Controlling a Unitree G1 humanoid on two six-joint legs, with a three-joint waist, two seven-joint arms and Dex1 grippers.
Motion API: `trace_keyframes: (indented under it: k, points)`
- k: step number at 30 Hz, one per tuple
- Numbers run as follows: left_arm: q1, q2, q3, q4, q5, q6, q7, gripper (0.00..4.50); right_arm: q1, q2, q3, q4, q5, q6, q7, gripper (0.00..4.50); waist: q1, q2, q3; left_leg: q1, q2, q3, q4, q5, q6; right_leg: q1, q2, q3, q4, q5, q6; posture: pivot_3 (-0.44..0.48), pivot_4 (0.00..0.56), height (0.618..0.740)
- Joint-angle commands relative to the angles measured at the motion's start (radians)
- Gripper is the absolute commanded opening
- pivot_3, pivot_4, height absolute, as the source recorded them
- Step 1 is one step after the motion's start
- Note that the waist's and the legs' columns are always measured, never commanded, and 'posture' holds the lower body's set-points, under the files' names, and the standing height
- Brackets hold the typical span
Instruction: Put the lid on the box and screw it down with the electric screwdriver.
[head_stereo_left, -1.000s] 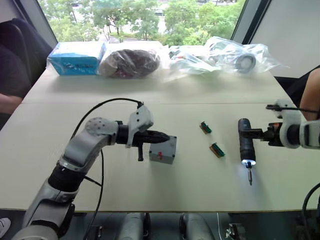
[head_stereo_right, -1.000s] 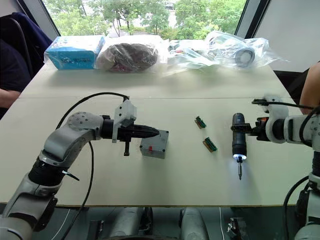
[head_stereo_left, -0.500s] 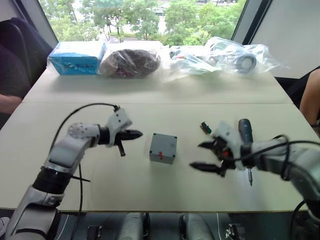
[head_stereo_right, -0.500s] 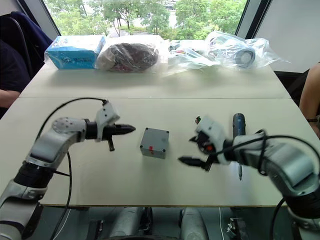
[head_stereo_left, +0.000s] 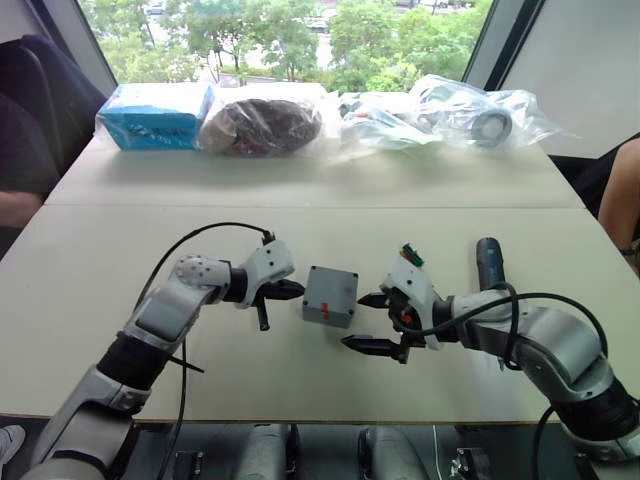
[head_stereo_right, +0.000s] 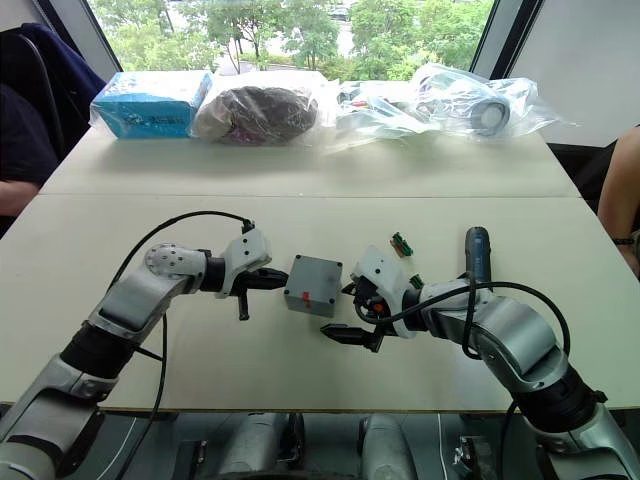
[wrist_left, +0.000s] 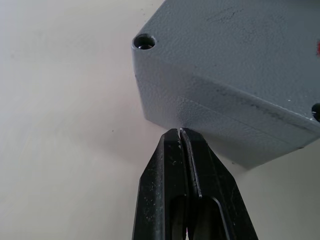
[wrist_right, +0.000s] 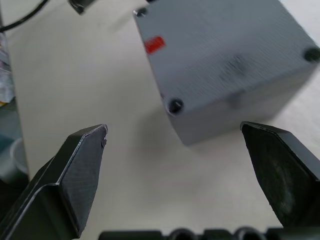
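Box (head_stereo_left: 330, 296), grey, lidded, red-marked, sits between closed left pincer (head_stereo_left: 297, 291) and wide-spread right pincer (head_stereo_left: 368, 322).

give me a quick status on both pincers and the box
Left pincer shut, tip at the box side. Right pincer open, empty, facing the box from the other side. Electric screwdriver lying on the table, unheld. Nothing between pincers and box.

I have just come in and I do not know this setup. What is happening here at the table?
A two-armed robot is working on a small grey box with its lid on, in the middle of the table. The left gripper, fingers shut, points at one side of the box; the right gripper is open at the other side. Neither holds anything. The electric screwdriver lies on the table to the right.
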Motion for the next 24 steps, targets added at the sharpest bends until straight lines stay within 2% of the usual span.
trace_keyframes:
  k: [1,6,10,13,16,20,24]
  points:
    - [-0.057,-0.042,-0.034,0.049,0.035,-0.077,-0.022,0.00,-0.004,0.021,-0.030,-0.030,0.056,0.028,0.021,4.46,0.000,0.000,0.000,0.000,0.000,0.000,0.000,0.000,0.000,0.000,0.000,0.000,0.000,0.000,0.000,0.000,0.150,0.740]
    - [-0.103,-0.086,-0.038,0.146,0.085,-0.143,-0.010,0.00,-0.007,0.047,-0.061,-0.055,0.104,0.077,0.008,4.46,-0.001,0.000,0.000,0.000,0.000,0.000,0.000,-0.001,0.001,0.000,0.000,0.000,0.000,0.000,0.000,0.000,0.150,0.740]
    - [-0.135,-0.117,0.012,0.205,0.121,-0.174,0.075,0.00,0.002,-0.006,-0.089,-0.089,0.093,0.083,0.008,4.46,0.000,0.000,0.000,0.000,0.000,0.000,0.000,-0.002,0.004,0.000,0.000,0.000,0.000,0.000,0.000,0.000,0.150,0.740]
    - [-0.123,-0.084,0.044,0.184,0.126,-0.146,0.095,0.00,0.018,-0.101,-0.110,-0.117,0.071,0.067,0.042,4.46,-0.002,0.000,0.000,0.000,0.000,0.000,0.000,-0.002,0.004,0.000,0.000,0.000,0.000,0.000,0.000,0.000,0.150,0.740]
    - [-0.047,0.002,0.063,0.075,0.108,-0.096,0.043,0.00,0.025,-0.168,-0.120,-0.087,0.020,0.012,0.056,4.46,-0.008,0.000,0.000,0.000,0.001,0.000,0.000,-0.002,0.004,-0.001,0.000,0.000,0.000,0.000,0.000,0.000,0.150,0.740]
    - [0.068,0.102,0.066,-0.089,0.062,-0.022,-0.041,0.00,0.001,-0.149,-0.090,-0.013,-0.053,-0.075,0.051,4.46,-0.011,0.000,0.000,0.000,0.002,0.000,-0.001,0.000,0.000,-0.001,0.000,0.000,0.000,0.000,0.000,0.000,0.150,0.740]
    - [0.129,0.097,0.045,-0.183,0.018,0.039,-0.063,0.00,-0.044,-0.089,0.010,0.054,-0.148,-0.182,0.066,4.46,-0.001,0.000,0.000,0.001,0.001,0.001,0.000,0.000,0.000,0.000,0.000,0.000,0.000,0.000,0.000,0.000,0.150,0.740]
